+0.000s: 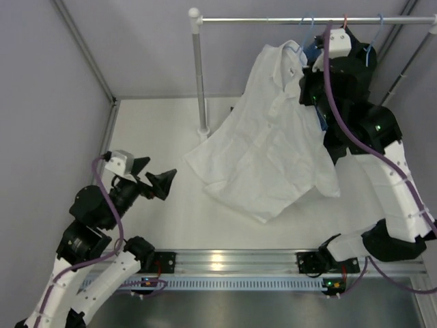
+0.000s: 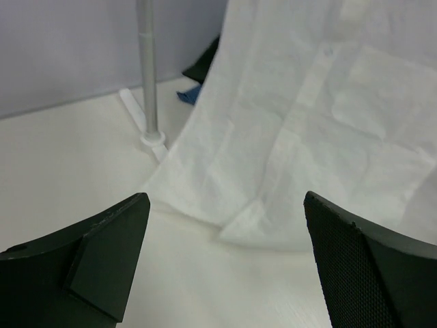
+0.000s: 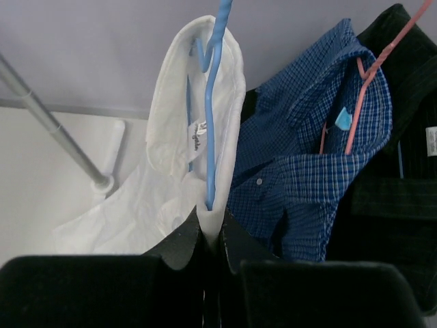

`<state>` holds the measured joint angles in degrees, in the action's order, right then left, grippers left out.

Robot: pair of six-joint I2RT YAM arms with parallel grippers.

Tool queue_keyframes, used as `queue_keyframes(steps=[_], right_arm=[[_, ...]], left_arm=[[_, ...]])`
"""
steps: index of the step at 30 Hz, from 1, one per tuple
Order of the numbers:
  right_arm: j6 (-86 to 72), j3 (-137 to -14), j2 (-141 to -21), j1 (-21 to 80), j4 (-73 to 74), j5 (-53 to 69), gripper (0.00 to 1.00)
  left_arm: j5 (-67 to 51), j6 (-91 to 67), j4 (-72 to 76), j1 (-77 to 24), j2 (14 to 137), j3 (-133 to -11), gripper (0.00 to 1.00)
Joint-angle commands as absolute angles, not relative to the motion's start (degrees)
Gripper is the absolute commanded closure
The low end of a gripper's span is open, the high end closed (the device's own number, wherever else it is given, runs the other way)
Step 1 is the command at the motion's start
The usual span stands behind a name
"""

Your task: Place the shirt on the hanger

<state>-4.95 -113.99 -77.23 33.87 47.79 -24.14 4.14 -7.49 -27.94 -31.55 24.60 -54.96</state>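
The large white collared button-up cloth shirt point(image 1: 273, 147) slants down from beside the metal rail point(image 1: 273, 19) to the white tabletop point(image 1: 150, 123), where its lower hem lies spread. Its collar wraps the thin light-blue wire hanger point(image 3: 210, 137). The right gripper point(image 3: 212, 229) is pressed together, pinching collar fabric and hanger wire at the collar's lower edge. Close on the right hang a blue checked shirt point(image 3: 307, 171) on a red wire hanger point(image 3: 372, 68) and a black garment point(image 3: 403, 157). The white shirt's left edge lies near the foot of the grey upright post point(image 1: 199, 82). The left gripper point(image 1: 151, 175) is spread wide, with open tabletop between it and the hem.
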Motion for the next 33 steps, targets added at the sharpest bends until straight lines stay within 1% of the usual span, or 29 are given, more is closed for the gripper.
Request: queue_keyframes(steps=[1,3,5,7,9,12,14,18,21,30,31,32,33], right_arm=[[-6.2,-125.0,-83.0,34.5,44.6,-35.9,1.0],[-4.7,-128.5,-87.2,34.7,44.8,-38.7,1.0],[-4.5,-132.4,-89.7,34.8,44.9,-38.5,1.0],[-4.7,-135.2,-92.9,34.8,44.8,-38.0,1.0],[-5.1,-137.3,-96.1,34.7,44.8,-38.3,1.0],[-4.8,-141.9,-100.3,34.6,44.6,-37.4,1.0],[-5.5,-142.4,-101.4,34.6,43.8,-37.2,1.0],[-7.7,-138.3,-102.0,35.0,42.3,-37.0,1.0],[-8.5,-131.7,-100.2,35.2,38.5,-37.2,1.0],[-10.3,-123.2,-97.6,35.2,35.2,-37.1,1.0],[-10.5,-122.2,-97.4,35.2,35.0,-37.1,0.99],[-10.7,-121.8,-96.9,35.2,34.9,-36.7,0.95],[-10.8,-120.9,-96.5,35.2,34.8,-36.4,0.87]], left_arm=[[-8.3,-6.8,-29.4,-31.6,21.3,-48.8,0.02],[-6.3,-6.8,-29.3,-31.6,18.7,-45.1,0.02],[1.4,-8.8,-29.0,-31.6,17.5,-43.5,0.02],[5.6,-10.3,-29.2,-31.3,17.2,-43.1,0.02],[7.5,-11.7,-29.2,-30.4,17.1,-43.0,0.02],[6.3,-11.8,-29.2,-27.8,17.1,-42.6,0.02],[6.1,-11.9,-29.2,-26.5,17.2,-42.5,0.02],[7.3,-11.8,-29.2,-22.1,17.4,-42.0,0.02],[8.0,-11.9,-29.3,-20.0,17.5,-41.8,0.02],[7.6,-12.3,-29.3,-19.2,17.5,-41.6,0.02],[8.3,-12.5,-29.3,-19.2,17.8,-41.6,0.02],[8.9,-12.7,-29.4,-18.7,18.1,-41.7,0.02],[9.3,-12.8,-29.4,-18.5,19.0,-41.7,0.02]])
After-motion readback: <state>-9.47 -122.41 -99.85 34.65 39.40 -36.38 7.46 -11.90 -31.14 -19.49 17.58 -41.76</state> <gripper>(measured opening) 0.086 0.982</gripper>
